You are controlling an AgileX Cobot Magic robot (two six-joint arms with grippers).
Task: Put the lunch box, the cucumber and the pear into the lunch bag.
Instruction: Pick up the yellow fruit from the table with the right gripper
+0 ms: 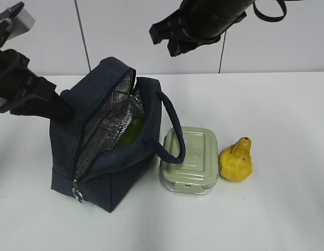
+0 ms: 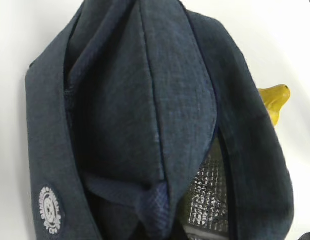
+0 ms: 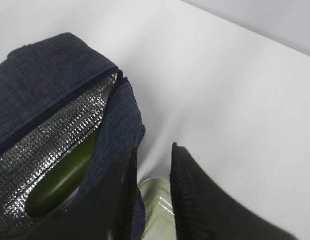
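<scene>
The dark navy lunch bag [image 1: 112,151] stands open at the left centre, its silver foil lining showing. The dark green cucumber [image 1: 131,129] lies inside it and also shows in the right wrist view [image 3: 64,175]. The sage-green lunch box [image 1: 189,159] sits on the table just right of the bag, under the looped handle [image 1: 172,130]. The yellow pear [image 1: 236,159] stands right of the box. My left gripper [image 1: 65,111] is at the bag's rear flap, where fabric [image 2: 155,200] bunches; its fingers are hidden. My right gripper [image 1: 164,41] hangs open and empty high above the bag [image 3: 152,150].
The white table [image 1: 277,104] meets a pale wall behind. The pear's neck [image 2: 275,100] peeks past the bag in the left wrist view. The zipper's ring pull [image 1: 77,194] hangs at the bag's front lower corner.
</scene>
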